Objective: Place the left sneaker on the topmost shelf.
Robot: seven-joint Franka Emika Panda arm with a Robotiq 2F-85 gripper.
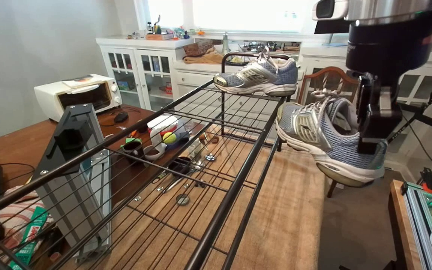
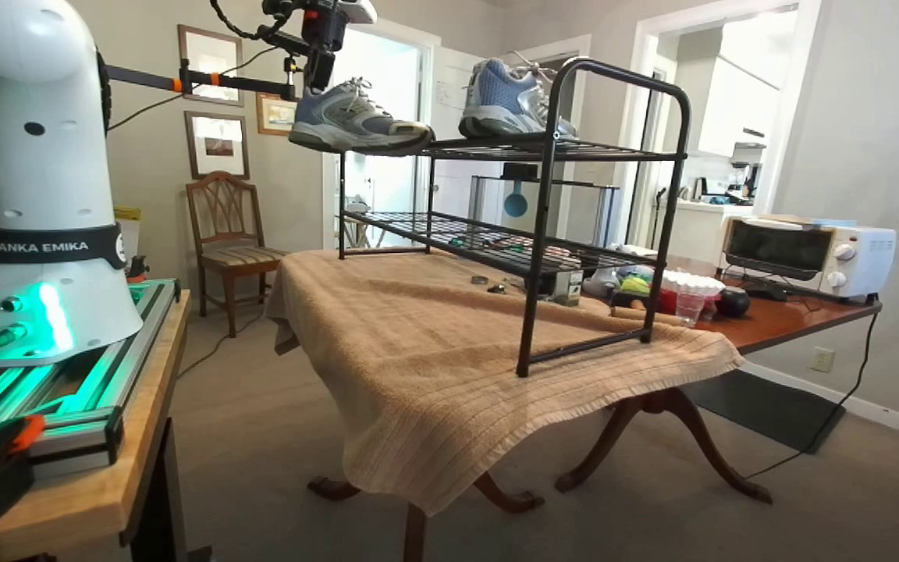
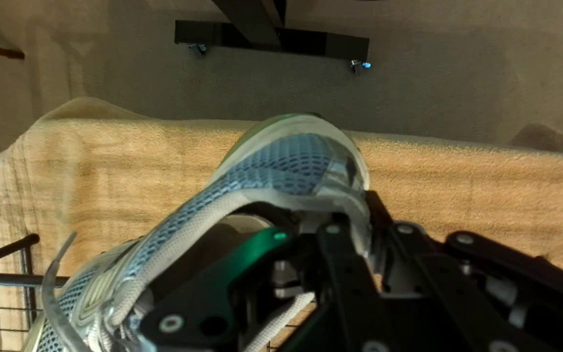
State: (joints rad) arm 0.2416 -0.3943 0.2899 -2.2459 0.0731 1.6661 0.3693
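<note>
I have the gripper (image 3: 352,215) pinching the left sneaker (image 1: 323,140) by its collar close to the heel, with one finger down inside the opening and the other against the outside. The shoe hangs sole down off the long side of the black wire rack (image 2: 538,254), toe turned in toward the topmost shelf (image 1: 246,165). That toe lines up with the shelf's edge in both exterior views, but from my seat I cannot tell whether it touches the rods or sits just beside them. My wrist view puts the heel over the tan towel (image 2: 418,336), and a loose white lace (image 3: 49,291) sticks out at lower left. The other sneaker (image 1: 261,78) stands upright on the topmost shelf near the hooped end of the rack, its toe pointing across the wires. I can see the rack's feet resting on the towel, which is spread over part of a brown wooden table (image 2: 793,316). A white toaster oven (image 2: 808,254) sits on that table, well apart from the rack, with a computer mouse (image 1: 121,117) just beside it, and through the wires I make out a yellow-green tennis ball (image 1: 169,137) near a dark mug (image 1: 133,150). In an exterior view I also get a wooden chair (image 2: 239,256) with framed pictures (image 2: 218,146) above it
</note>
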